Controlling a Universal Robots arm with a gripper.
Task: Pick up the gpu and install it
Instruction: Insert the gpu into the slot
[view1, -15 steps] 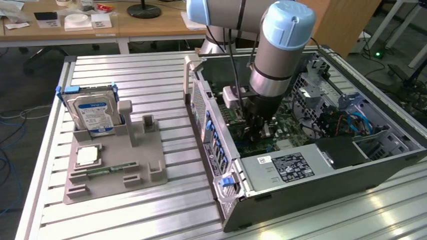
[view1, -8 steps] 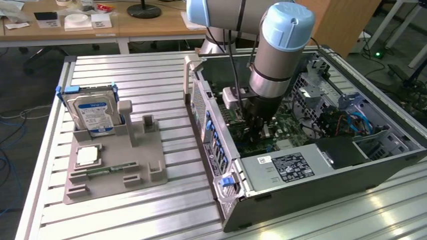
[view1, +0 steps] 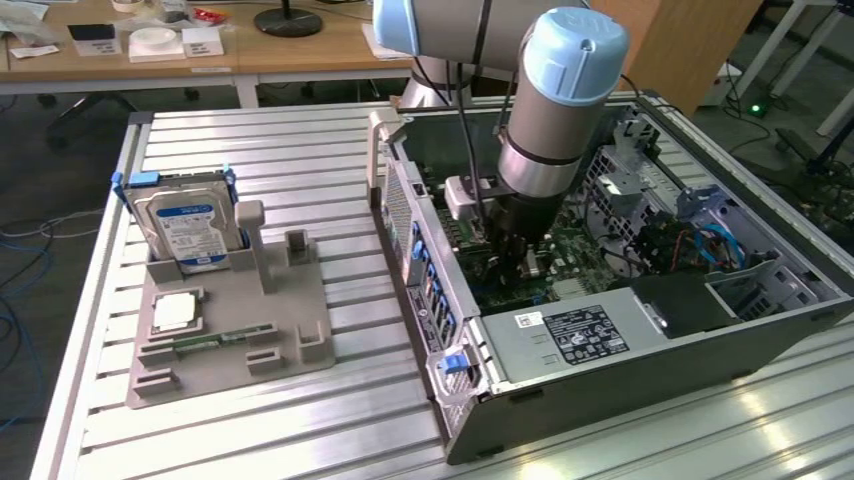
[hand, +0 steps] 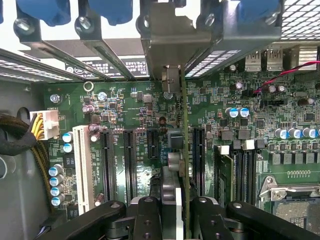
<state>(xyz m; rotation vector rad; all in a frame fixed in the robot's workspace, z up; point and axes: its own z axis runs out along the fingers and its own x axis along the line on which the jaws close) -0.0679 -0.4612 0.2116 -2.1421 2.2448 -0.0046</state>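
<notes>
1. We are seeing the gripper (hand: 172, 202) clenching the gpu (hand: 183, 150) edge-on, over the motherboard (hand: 125, 107) slots, inside the computer case (view1: 641, 375);
2. We are not reading any labels clearly.

Robot arm (view1: 554, 120) reaching into open computer case (view1: 627, 290), hard drive (view1: 187, 225) on tray (view1: 227, 330)

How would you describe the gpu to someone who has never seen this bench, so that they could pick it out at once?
Start at the open computer case on the slatted metal table, where the arm reaches down inside. Above the green motherboard, the gripper holds the gpu, a thin card seen edge-on, over the long dark slots. Unlike the fixed parts around it, it stands upright and ends in a silver metal bracket.
</notes>
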